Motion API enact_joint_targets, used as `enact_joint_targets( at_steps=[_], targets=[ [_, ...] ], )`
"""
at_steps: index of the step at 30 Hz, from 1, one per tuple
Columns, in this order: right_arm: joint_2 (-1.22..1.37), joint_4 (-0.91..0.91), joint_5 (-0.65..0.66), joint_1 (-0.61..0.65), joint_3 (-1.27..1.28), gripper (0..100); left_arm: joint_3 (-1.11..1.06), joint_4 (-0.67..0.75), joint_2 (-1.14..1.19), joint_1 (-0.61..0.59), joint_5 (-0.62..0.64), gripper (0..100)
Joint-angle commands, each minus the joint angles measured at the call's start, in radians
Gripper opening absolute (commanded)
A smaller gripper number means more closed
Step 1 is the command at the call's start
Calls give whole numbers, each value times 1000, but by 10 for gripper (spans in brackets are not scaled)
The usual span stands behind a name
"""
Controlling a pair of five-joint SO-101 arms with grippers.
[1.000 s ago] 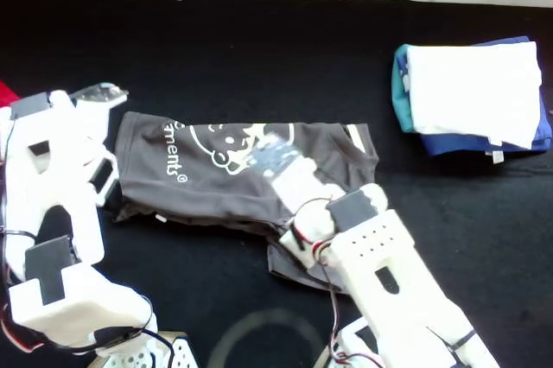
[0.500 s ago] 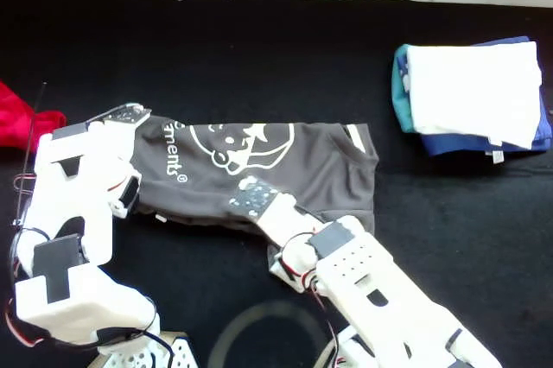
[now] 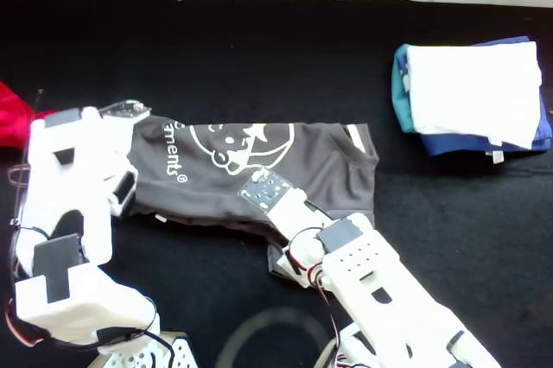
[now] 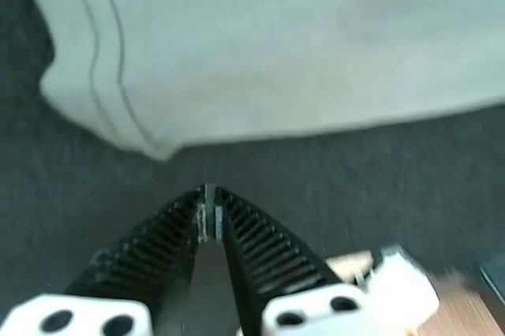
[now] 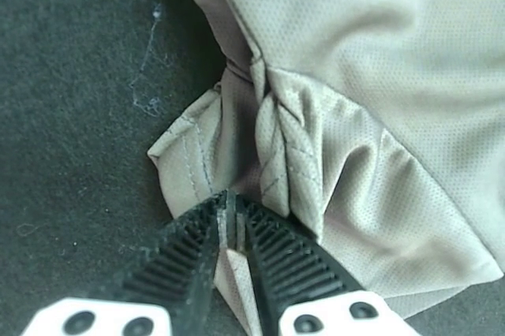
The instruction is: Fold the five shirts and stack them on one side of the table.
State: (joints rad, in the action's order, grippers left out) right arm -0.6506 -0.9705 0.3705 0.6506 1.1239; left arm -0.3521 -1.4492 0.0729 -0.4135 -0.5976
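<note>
A dark grey shirt [image 3: 259, 169] with a pale print lies spread across the middle of the table. My left gripper [image 3: 128, 110] is at the shirt's left edge. In the left wrist view the left gripper [image 4: 209, 196] is shut and empty over black cloth, just short of the shirt's hem [image 4: 150, 143]. My right gripper [image 3: 266, 187] hangs over the shirt's near half. In the right wrist view the right gripper [image 5: 229, 200] is shut, its tips on a bunched fold [image 5: 276, 139] of the shirt. Folded shirts [image 3: 471, 92] are stacked at the back right, white on top.
A red shirt [image 3: 13, 113] pokes in at the table's left edge, behind the left arm. A flap of the grey shirt [image 3: 281, 266] lies beside the right gripper's wrist. The black table [image 3: 259, 48] stretches bare behind the shirt.
The left gripper swung right to the shirt's left edge, uncovering the red shirt. The right gripper drew back toward me across the shirt, then edged forward a little.
</note>
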Motion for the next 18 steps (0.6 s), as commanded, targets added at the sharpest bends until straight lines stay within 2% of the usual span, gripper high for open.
enact_joint_targets(
  at_steps=[1,9,18],
  targets=[
    [-13,10,3,-12,1,5,85,-2,-39,10,26,23],
    [-13,5,3,-12,1,5,-93,187,-39,59,34,21],
    [41,53,3,-12,70,5,-199,356,-38,22,29,20]
  ],
)
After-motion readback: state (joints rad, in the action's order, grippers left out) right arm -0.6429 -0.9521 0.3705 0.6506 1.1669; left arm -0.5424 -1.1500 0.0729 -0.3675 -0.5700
